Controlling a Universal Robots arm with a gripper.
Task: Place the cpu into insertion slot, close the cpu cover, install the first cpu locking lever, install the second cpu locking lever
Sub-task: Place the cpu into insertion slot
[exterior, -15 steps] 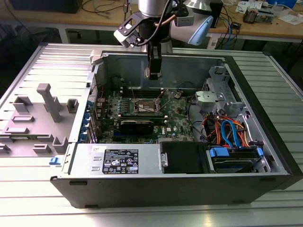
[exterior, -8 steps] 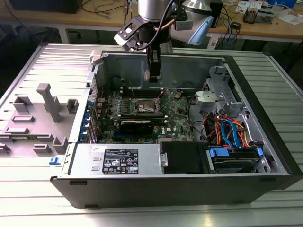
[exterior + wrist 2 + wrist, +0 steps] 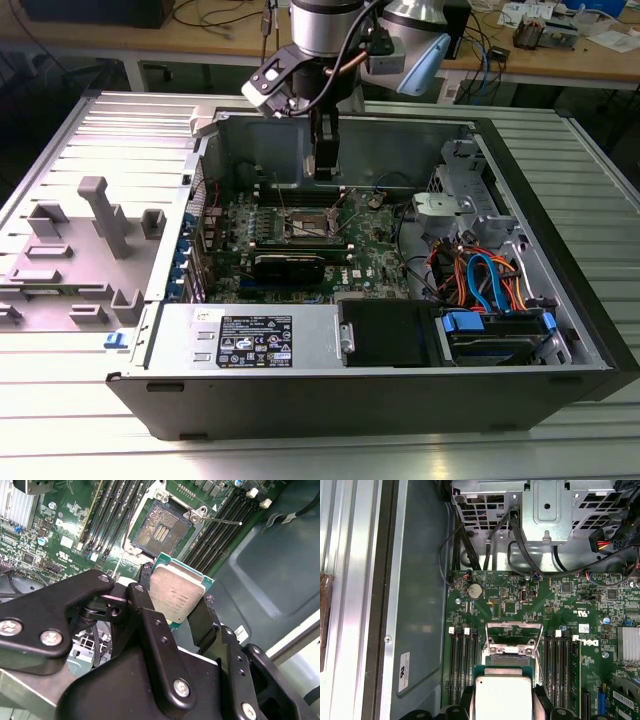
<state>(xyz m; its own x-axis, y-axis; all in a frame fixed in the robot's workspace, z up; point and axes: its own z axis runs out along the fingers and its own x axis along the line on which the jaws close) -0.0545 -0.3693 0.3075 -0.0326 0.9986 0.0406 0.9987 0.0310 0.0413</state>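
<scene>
We note the hand (image 3: 176,600) clamped on the cpu (image 3: 179,592), gripping two opposite edges. The chip hangs above the insertion slot (image 3: 162,527), near it but not seated. We judge it light, rigid and fragile underneath, so edges only and level. Faint print on its lid, and a white sticker (image 3: 404,672) well apart from the slot, both left unread.

Dull silver metal cpu (image 3: 176,596); matt green circuit board (image 3: 50,530).

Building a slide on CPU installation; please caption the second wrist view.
Gripper shut on the cpu, held clear of the exposed insertion slot, with memory slots on both sides.
</scene>
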